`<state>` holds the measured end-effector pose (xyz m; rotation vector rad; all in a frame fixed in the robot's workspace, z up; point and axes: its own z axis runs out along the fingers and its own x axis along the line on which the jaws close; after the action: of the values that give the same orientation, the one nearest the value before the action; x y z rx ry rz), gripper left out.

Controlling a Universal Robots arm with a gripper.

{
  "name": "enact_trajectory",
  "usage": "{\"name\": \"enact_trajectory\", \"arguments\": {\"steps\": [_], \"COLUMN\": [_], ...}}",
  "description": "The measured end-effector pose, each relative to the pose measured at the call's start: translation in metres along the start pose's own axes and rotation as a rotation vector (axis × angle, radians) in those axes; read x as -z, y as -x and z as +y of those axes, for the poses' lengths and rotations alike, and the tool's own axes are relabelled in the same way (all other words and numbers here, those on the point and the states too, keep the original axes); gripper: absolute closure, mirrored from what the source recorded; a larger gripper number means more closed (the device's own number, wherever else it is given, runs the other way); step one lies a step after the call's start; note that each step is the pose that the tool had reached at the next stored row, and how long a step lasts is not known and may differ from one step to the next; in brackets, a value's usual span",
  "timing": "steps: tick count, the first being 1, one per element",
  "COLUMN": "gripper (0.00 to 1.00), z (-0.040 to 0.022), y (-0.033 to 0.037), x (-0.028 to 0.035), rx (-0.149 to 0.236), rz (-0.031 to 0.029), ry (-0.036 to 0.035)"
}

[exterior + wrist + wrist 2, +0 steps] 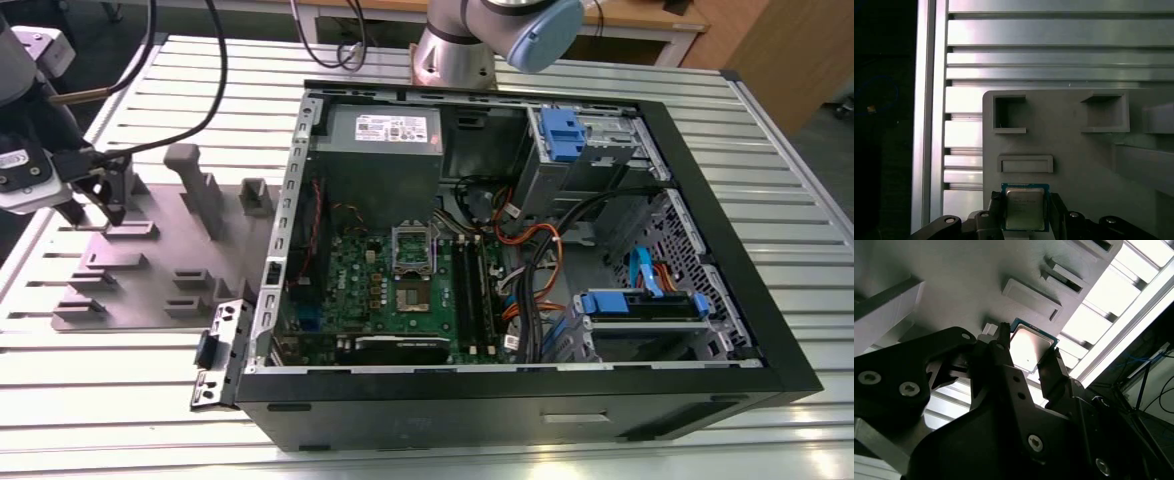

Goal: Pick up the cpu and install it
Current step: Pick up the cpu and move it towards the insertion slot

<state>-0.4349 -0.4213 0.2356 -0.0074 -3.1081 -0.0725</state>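
Exterior view: an open computer case (737, 262) lies on the slotted aluminium bench (107, 400), its motherboard (350, 283) exposed with the socket bracket (414, 250) near the middle. Towards the exterior view's left, beside the case, the grey fixture plate (134, 290) rests on the bench. The gripper (94, 210) stands over the plate's far end, fingers held a little above its surface.

Second wrist view: the cpu (1026, 350), metal lid facing the camera, sits between the two black fingers (1004, 360). They press against its opposite edges, grasping it. The fixture plate (954, 280) is close behind it, just beside a raised rectangular block (1029, 299).

First wrist view: the cpu (1024, 207) is clamped at the gripper (1025, 216) over the fixture plate (1079, 160), near the plate's edge. Whether it touches the plate cannot be told.
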Motion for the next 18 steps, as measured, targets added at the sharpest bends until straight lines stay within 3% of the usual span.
{"name": "enact_trajectory", "arguments": {"steps": [18], "gripper": [0.53], "z": [0.0002], "y": [-0.0002], "x": [0.005], "rx": [0.0], "rz": [0.0], "ry": [0.0]}}
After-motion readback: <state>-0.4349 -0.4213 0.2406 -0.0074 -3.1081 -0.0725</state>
